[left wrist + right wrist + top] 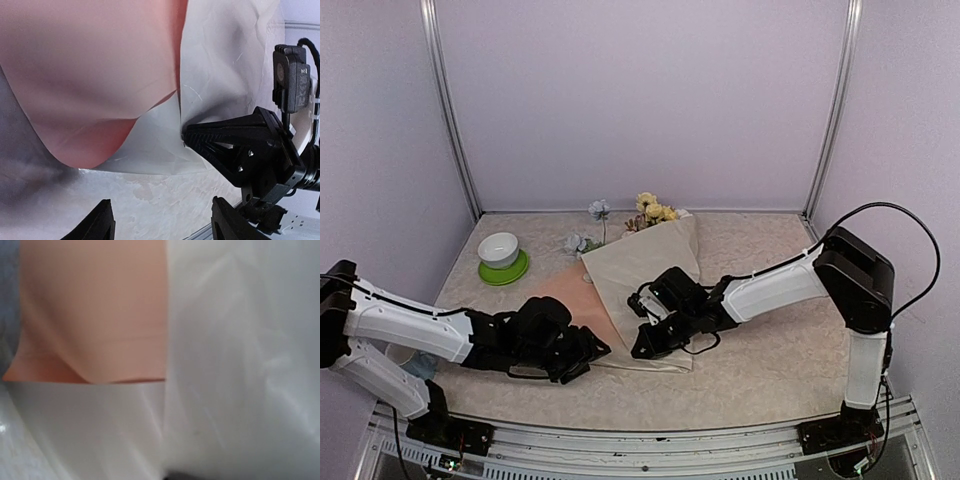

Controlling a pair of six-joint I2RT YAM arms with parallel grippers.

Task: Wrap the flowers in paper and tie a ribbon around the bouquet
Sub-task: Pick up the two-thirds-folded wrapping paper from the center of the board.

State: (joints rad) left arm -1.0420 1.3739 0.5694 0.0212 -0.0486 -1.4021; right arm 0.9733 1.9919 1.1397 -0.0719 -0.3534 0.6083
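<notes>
Flowers (653, 210): blooms protrude from the far end of the beige paper (640, 265), which is folded over them at mid-table (770, 370) upon a pink sheet (560, 290). Right gripper (642, 348), fingers pressed together, touches the paper's near edge. Left gripper (165, 225), fingers spread, holds nothing just beside it.

Both arms reach low; left gripper (162, 224) jaws apart, right gripper (189, 136) closed.

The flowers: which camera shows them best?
The overhead view. Only it shows the flowers, yellow and pale blue blooms at the far end of the paper. Both wrist cameras sit close on the paper and a pink sheet, so no blooms appear there.
</notes>
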